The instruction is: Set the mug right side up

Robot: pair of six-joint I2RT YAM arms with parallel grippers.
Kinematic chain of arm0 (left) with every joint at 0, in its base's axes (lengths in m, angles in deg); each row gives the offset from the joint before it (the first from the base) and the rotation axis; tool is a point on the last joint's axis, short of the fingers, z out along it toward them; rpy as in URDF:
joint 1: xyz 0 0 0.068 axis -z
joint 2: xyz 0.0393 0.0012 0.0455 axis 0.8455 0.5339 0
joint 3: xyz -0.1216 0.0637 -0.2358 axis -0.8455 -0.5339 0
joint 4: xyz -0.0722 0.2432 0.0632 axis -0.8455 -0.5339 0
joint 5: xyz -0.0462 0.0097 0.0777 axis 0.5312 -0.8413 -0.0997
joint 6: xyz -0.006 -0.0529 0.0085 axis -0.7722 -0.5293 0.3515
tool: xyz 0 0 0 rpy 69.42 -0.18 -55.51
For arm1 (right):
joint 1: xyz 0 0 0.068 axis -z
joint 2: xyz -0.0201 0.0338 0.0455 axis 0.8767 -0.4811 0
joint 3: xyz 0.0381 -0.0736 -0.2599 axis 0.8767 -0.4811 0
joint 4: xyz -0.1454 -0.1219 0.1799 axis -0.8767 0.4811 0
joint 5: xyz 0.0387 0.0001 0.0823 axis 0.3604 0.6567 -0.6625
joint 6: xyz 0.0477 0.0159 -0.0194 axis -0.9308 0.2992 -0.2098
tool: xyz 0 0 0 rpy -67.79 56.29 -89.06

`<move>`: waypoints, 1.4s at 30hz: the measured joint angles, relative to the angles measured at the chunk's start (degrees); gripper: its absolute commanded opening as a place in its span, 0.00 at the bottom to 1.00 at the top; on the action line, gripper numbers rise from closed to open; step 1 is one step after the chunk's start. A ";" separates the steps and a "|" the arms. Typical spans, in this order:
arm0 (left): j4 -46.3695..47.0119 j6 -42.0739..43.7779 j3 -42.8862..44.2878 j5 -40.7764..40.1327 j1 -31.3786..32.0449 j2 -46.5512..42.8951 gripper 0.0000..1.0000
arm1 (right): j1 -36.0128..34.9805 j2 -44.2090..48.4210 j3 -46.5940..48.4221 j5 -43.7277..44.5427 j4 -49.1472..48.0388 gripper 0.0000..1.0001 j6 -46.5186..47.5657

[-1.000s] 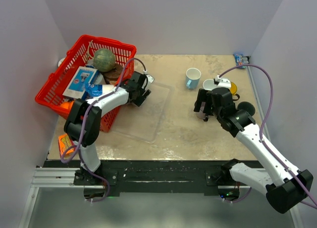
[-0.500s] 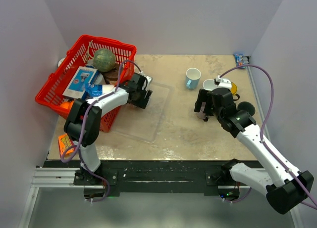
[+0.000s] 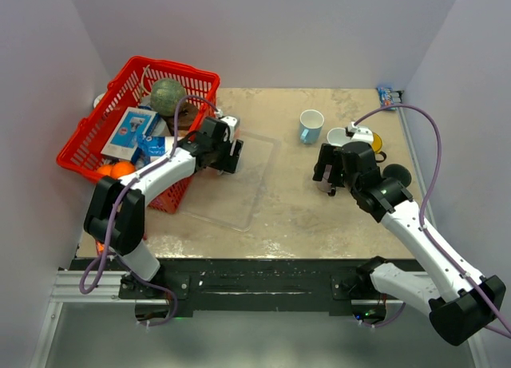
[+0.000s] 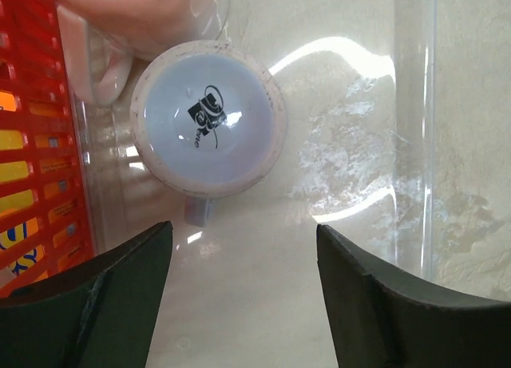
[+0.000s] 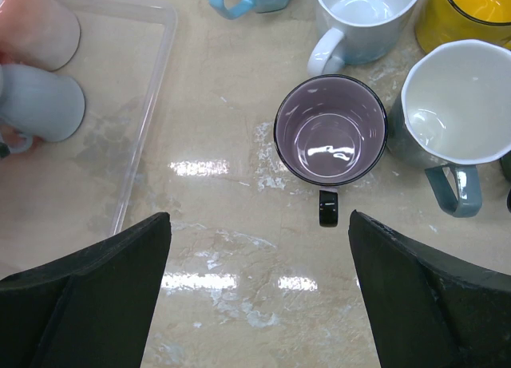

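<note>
Inverted mug [image 4: 207, 120] sits base-up in the clear tray [image 4: 415, 104], just beside the red basket [image 4: 32, 144]. Left gripper [image 4: 241, 228] is poised over it with fingers spread, holding nothing and not touching the mug. Since a second ago the left arm's elbow has swung outward and its wrist has edged toward the basket. Right gripper [image 5: 259, 216] is unchanged, spread wide over an upright dark mug [image 5: 330, 128].

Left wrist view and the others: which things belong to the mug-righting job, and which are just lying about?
Job: upside-down mug; left gripper, open, near it; clear tray it stands on.
Lying about: red basket, blue mug, purple mug, white mug, yellow mug.
</note>
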 measured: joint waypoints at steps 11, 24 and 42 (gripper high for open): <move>6.01 0.61 -5.75 -1.90 0.00 0.02 0.62 | 0.00 -0.33 -0.39 -0.11 -0.02 0.94 0.00; 10.23 1.09 -8.33 -1.92 0.02 0.24 0.49 | 0.00 -0.57 -0.39 -0.24 -0.02 0.94 0.00; 13.38 1.49 -8.57 -7.85 1.01 2.29 0.42 | 0.00 -1.14 -0.39 -0.26 -0.02 0.93 -0.07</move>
